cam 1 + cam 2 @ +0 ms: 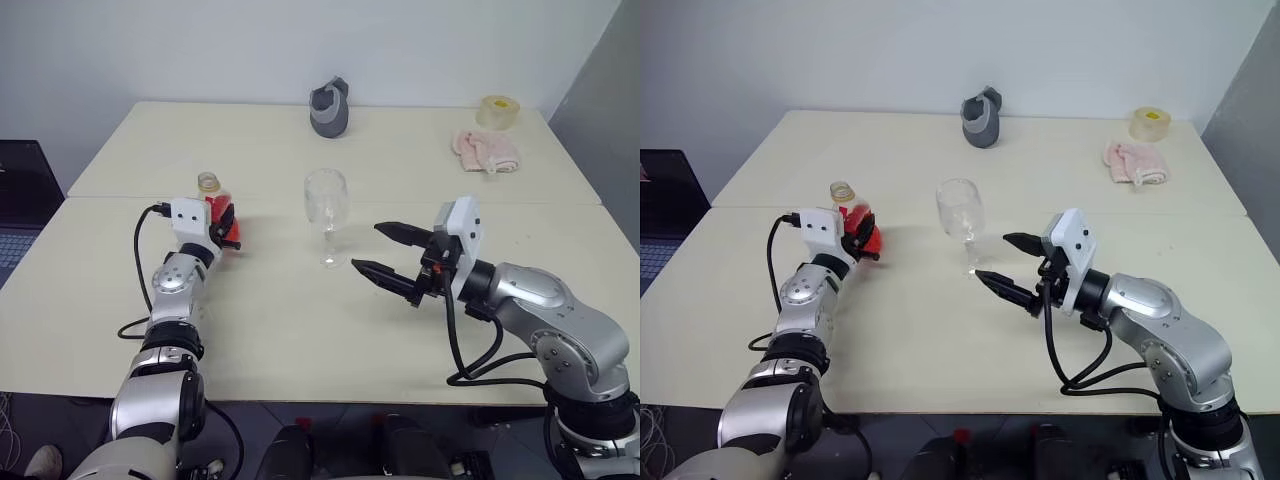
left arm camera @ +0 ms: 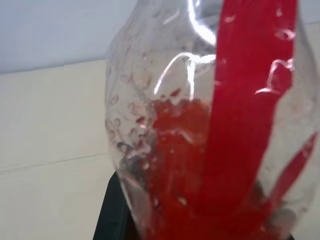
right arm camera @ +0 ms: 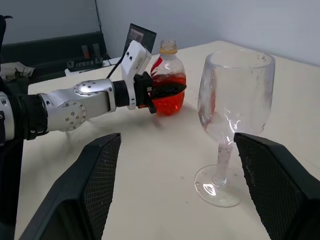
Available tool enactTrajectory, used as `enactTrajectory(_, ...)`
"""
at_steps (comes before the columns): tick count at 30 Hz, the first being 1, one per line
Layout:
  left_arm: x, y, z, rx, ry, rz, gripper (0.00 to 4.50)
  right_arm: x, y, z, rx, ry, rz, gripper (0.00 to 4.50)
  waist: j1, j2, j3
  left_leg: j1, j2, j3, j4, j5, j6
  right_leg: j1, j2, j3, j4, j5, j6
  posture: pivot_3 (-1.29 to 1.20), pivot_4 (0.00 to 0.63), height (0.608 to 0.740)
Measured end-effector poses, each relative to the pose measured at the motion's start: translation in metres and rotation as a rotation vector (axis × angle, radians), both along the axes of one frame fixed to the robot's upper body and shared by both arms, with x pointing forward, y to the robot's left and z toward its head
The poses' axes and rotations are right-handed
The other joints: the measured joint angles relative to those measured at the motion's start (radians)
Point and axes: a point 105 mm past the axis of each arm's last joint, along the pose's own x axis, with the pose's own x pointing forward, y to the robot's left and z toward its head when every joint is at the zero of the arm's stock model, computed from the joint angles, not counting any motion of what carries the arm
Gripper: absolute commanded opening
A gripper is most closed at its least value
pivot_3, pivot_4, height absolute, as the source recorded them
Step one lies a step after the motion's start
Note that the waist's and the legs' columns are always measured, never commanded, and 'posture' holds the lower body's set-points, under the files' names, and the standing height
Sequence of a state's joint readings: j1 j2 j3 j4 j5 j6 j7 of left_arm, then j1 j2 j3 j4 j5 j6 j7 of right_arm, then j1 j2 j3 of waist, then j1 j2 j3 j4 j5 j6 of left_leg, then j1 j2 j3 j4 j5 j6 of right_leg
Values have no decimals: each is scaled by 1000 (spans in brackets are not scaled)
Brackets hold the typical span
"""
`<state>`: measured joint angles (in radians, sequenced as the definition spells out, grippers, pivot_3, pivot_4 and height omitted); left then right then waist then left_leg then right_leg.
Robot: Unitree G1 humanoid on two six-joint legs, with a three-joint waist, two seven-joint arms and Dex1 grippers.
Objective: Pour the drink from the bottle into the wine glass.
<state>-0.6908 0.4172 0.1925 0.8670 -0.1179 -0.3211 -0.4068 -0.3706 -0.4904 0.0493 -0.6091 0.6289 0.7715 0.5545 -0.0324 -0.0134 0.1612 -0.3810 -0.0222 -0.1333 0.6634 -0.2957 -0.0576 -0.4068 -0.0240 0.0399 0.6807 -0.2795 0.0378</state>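
1. The left tool [image 3: 167, 91] is clenched around the fat lower part of the bottle [image 3: 167, 80].
2. The bottle stands upright on the counter [image 1: 300, 330]. It is small and clear, with a round belly, a thin neck and a yellow-orange ring at the top.
3. The drink [image 2: 200, 165] inside is bright red and fills the lower part; I think the rest is empty.
4. The right tool [image 1: 390, 252] is spread wide and holds nothing, just beside the wine glass [image 1: 326, 205].
5. The wine glass is clear and upright, between both tools.
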Motion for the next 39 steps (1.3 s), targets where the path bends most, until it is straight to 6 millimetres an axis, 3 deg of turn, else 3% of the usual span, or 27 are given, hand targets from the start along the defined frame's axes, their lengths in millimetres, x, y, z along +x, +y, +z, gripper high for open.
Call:
enactTrajectory(4,7,-17,32,105,-37,-91,918,8,0,8,-3,-29,-28,3877,0,0,0,0,0,0,0,0,0,0,0,-1,0,0,0,0,150,740)
enactTrajectory(9,16,-44,87,297,-124,-202,918,24,2,20,18,-72,-82,3877,-1,0,0,-1,-1,2,0,0,-1,0,0,0,0,0,0,0,150,740)
enactTrajectory(12,15,-59,108,419,-182,-269,918,33,2,25,28,-96,-124,3877,-4,0,0,0,-1,2,0,1,-2,-1,0,0,0,0,0,0,150,740)
enactTrajectory(20,12,-74,97,638,-191,-369,918,46,5,22,35,-97,-186,3877,-12,0,0,-2,-1,2,0,1,-2,-3,0,0,1,0,0,0,150,740)
enactTrajectory(27,15,-75,124,787,-268,-369,918,45,13,25,52,-105,-170,3877,-18,0,0,-2,-1,2,0,1,-1,-3,0,0,1,0,0,0,150,740)
enactTrajectory(34,14,-78,115,938,-268,-412,918,44,16,28,61,-117,-163,3877,-24,0,0,-2,-1,2,0,1,-1,-4,1,0,1,0,0,0,150,740)
enactTrajectory(39,13,-77,121,988,-297,-408,918,44,17,30,72,-125,-159,3877,-24,0,0,-2,-1,2,0,1,-1,-4,1,0,1,0,0,0,150,740)
